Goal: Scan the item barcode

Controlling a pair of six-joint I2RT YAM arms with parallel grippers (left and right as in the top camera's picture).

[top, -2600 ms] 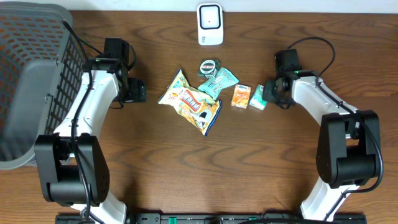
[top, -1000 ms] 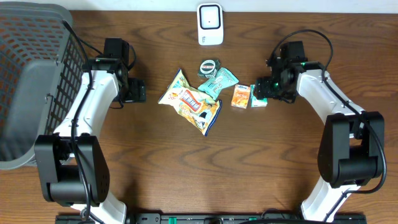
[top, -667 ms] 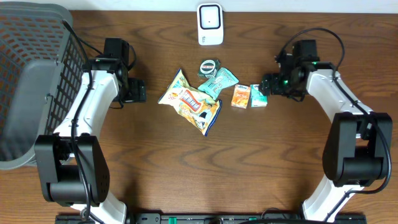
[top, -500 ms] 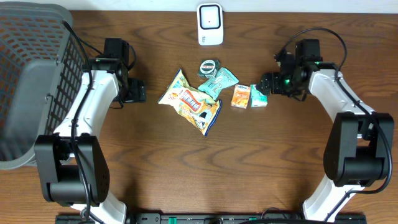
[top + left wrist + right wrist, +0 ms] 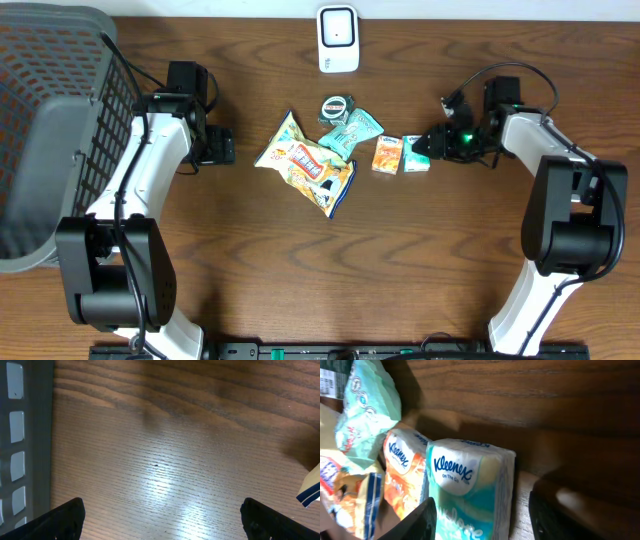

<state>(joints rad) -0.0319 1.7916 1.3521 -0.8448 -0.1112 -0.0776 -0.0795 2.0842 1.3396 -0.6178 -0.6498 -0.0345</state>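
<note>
Soft teal Kleenex pack [image 5: 470, 485] is straddled by the right end effector [image 5: 482, 510] on the wooden desk [image 5: 400, 260].
Its glossy, pillowy wrap is seen just beside an orange pack [image 5: 402, 475]; the jaws are set partly apart, not clamped. The left end effector [image 5: 162, 515] is spread wide.

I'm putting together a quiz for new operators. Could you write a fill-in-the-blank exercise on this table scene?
1. The green tissue pack carries the brand name ____.
2. The second tissue pack, lying beside it, is coloured ____.
3. The grey basket stands beside the ____ arm.
4. The gripper at the green tissue pack belongs to the ____ arm.
Missing words: Kleenex; orange; left; right.
</note>
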